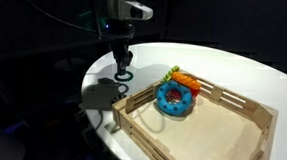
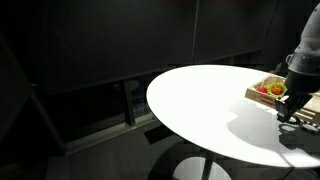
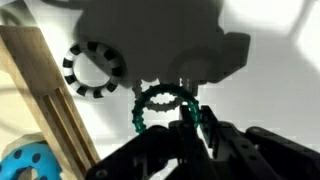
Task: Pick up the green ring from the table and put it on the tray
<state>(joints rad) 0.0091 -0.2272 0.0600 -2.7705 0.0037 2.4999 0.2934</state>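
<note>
The green ring (image 3: 150, 103) is thin and dark green with a bumpy rim. My gripper (image 3: 191, 120) is shut on its rim, and the ring hangs from the fingertips just over the white table (image 3: 275, 95). In an exterior view the gripper (image 1: 123, 60) holds the ring (image 1: 124, 77) close to the near left corner of the light wooden tray (image 1: 142, 103). In an exterior view the gripper (image 2: 288, 108) is beside the tray (image 2: 258, 93) at the table's (image 2: 200, 100) right side; the ring is too small to make out there.
A blue donut-shaped toy (image 1: 175, 98) with dark spots lies in the tray's far corner and shows in the wrist view (image 3: 25, 160). A black-and-white striped ring (image 3: 95, 68) lies on the table next to the tray rail (image 3: 45, 95). Dark surroundings lie beyond the table edge.
</note>
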